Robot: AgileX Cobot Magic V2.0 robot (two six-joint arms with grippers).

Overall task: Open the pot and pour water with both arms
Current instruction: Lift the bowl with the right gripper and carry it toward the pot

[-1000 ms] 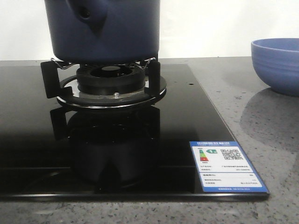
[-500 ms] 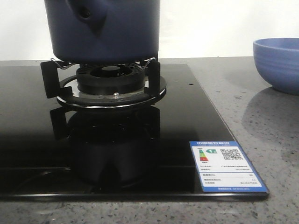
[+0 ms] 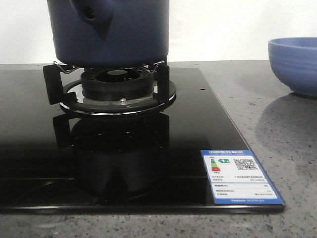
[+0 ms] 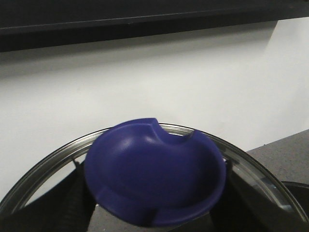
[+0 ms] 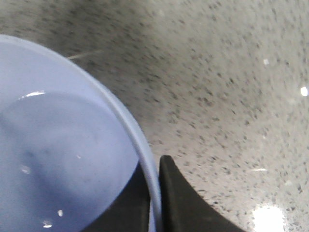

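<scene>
Navy matte pot (image 3: 111, 32) on burner (image 3: 116, 84); right jaws clamping bowl (image 5: 72, 159) rim; left jaws gripping glass lid's blue knob.

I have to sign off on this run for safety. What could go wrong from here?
The right gripper pinches only the thin rim of the water-filled bowl, so it may tilt or slip and spill onto the counter. The left arm holds the glass lid by its blue knob; a slip could drop it. The pot sits on narrow burner supports; a bump while pouring might shift it.
</scene>
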